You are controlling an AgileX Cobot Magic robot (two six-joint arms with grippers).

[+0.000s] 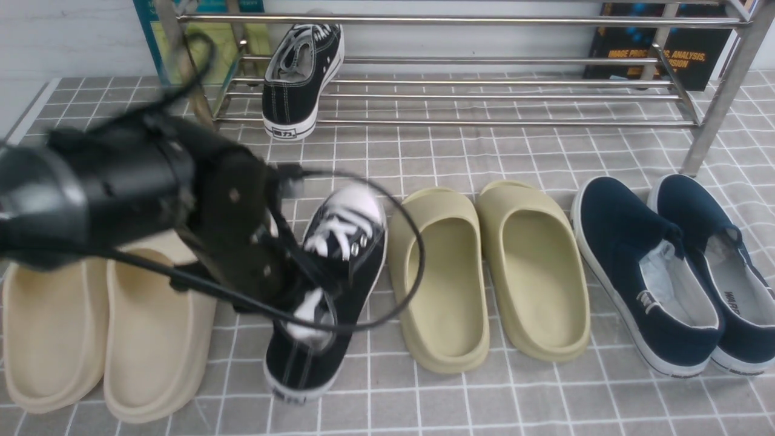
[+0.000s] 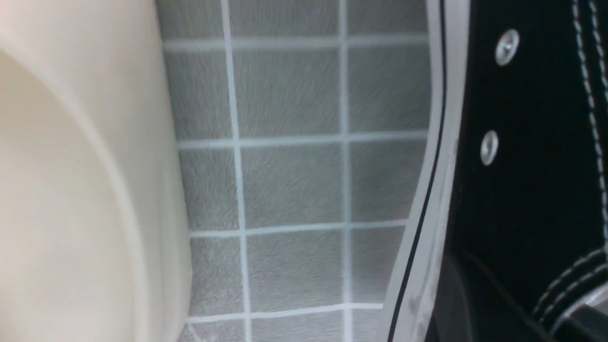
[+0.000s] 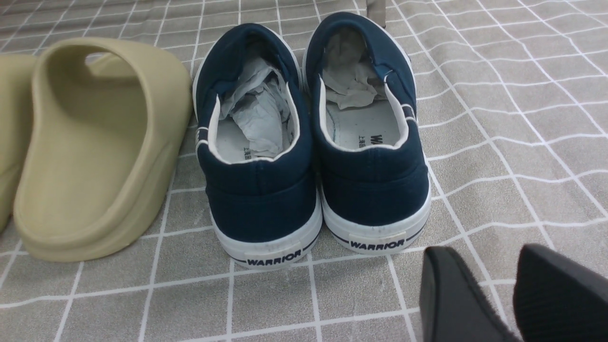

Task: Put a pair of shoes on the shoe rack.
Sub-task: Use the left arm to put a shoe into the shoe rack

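Observation:
One black sneaker (image 1: 300, 79) leans on the lower bars of the silver shoe rack (image 1: 484, 97), toe up and heel toward me. Its partner (image 1: 348, 260) lies on the grey checked mat in the row of footwear. My left gripper (image 1: 296, 290) reaches down onto that shoe's left side and is shut on its wall by the opening. The left wrist view shows its black canvas side (image 2: 522, 166), white sole edge and eyelets. My right gripper (image 3: 489, 259) hovers open and empty on the near side of the navy slip-ons (image 3: 313, 156), to the right.
Beige slippers (image 1: 103, 327) lie close on the left of the held sneaker, olive slippers (image 1: 490, 272) close on its right, and navy slip-ons (image 1: 672, 272) are farther right. Books stand behind the rack. My left arm's cable loops over the sneaker.

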